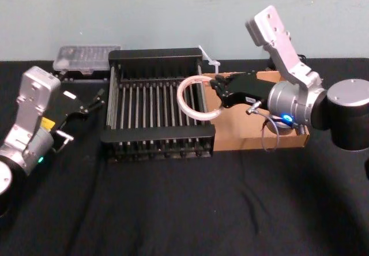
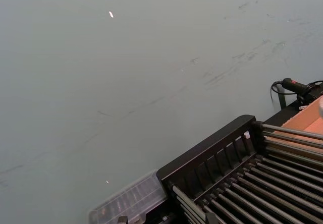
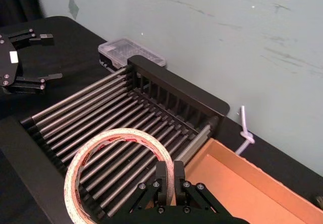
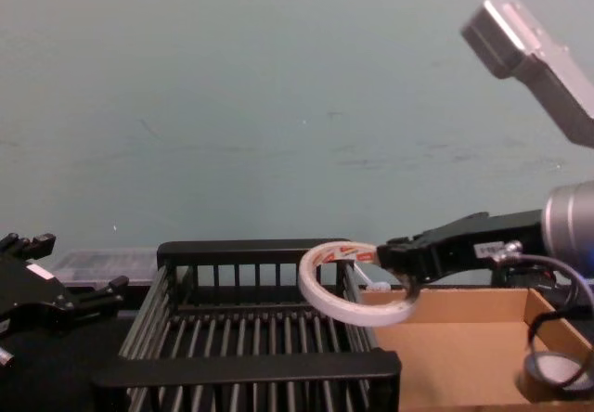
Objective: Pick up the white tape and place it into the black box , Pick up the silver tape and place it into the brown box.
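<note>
The white tape (image 1: 181, 103) is a thin wide ring with red print inside. My right gripper (image 1: 216, 91) is shut on its rim and holds it tilted in the air over the right end of the black box (image 1: 155, 134). The right wrist view has the ring (image 3: 81, 156) above the crate's bars, pinched by the fingers (image 3: 169, 171). Right of the crate lies the brown box (image 1: 242, 135). The silver tape (image 4: 557, 370) rests inside it at its right end. My left gripper (image 1: 95, 101) is parked left of the crate, open and holding nothing.
A clear plastic case (image 1: 86, 57) sits behind the crate's left corner. A white zip tie (image 1: 209, 60) lies behind its right corner. A pale wall stands close behind the black-clothed table. Bare cloth stretches in front of both boxes.
</note>
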Robot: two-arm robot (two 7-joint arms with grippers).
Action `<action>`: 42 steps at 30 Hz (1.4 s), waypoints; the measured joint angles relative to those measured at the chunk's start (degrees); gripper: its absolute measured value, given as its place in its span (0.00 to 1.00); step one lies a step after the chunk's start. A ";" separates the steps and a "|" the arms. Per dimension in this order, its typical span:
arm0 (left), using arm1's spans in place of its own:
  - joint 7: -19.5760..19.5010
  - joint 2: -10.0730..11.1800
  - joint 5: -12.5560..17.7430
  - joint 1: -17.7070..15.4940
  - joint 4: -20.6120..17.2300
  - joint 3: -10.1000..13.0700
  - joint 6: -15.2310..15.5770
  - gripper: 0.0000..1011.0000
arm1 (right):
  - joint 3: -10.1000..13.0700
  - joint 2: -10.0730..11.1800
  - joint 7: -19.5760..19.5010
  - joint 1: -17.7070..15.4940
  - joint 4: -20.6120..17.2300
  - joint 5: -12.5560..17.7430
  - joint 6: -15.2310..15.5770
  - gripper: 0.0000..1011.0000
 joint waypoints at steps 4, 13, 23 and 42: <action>0.00 0.00 0.00 0.00 0.00 0.00 0.00 0.99 | -1.06 -1.26 0.32 1.45 2.05 -0.55 -0.48 0.09; 0.00 0.00 0.00 0.00 0.00 0.00 0.00 0.99 | -2.66 -3.65 1.10 3.91 5.92 -1.32 -1.19 0.09; 0.00 0.00 0.00 0.00 0.00 0.00 0.00 0.99 | -3.09 -5.63 1.06 5.35 8.81 -1.48 -1.82 0.09; 0.00 0.00 0.00 0.00 0.00 0.00 0.00 0.99 | -2.96 -5.23 1.05 5.08 8.23 -1.47 -1.69 0.18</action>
